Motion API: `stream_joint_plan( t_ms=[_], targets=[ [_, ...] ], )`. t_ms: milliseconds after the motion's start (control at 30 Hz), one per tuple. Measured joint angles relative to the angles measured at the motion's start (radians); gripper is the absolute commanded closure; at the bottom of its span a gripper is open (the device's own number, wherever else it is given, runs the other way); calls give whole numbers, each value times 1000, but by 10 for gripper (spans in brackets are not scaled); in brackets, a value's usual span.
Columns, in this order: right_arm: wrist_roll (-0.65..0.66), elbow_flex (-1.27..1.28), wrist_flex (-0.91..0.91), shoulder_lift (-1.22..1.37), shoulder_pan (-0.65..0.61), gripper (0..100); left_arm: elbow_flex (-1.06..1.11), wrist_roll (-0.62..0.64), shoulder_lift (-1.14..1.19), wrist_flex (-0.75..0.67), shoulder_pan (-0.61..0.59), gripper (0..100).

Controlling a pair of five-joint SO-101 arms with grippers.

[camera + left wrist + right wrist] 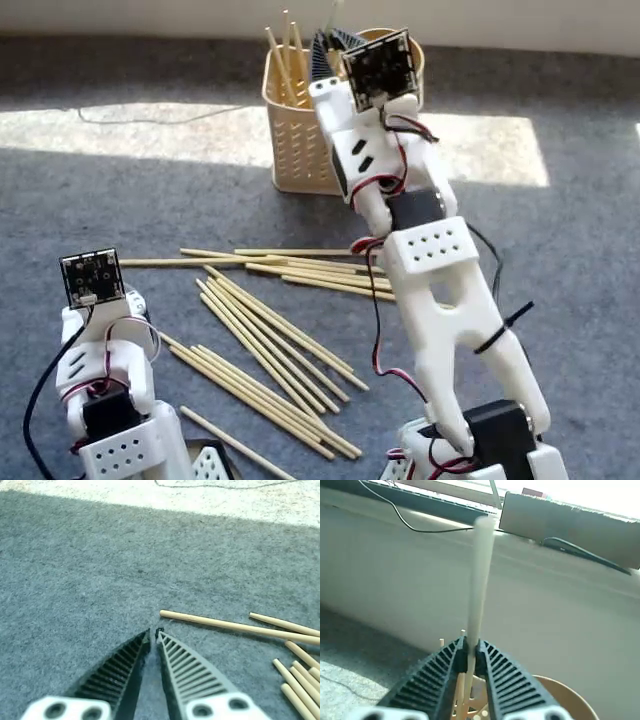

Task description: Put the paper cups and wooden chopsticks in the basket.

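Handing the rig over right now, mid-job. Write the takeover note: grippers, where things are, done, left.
Right gripper: shut on one pale wooden chopstick, upright over the cream slatted plastic basket.
Left gripper: shut, empty, low over the grey carpet.
Done: a few chopsticks stand in the basket; a brown round rim there looks like a paper cup.
Left: release the held one, then gather the many loose chopsticks on the carpet.

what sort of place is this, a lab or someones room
Probably an ordinary indoor room rather than a lab: grey carpet serves as the work surface, a sunlit patch falls across it, and a loose cable trails near a plain wall.
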Motion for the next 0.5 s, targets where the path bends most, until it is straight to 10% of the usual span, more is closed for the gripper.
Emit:
stream_joint_plan(
  t_ms=[500],
  targets=[
    [0, -172, 330, 58, 3, 860, 0, 0, 0, 0, 0, 961]
  ],
)
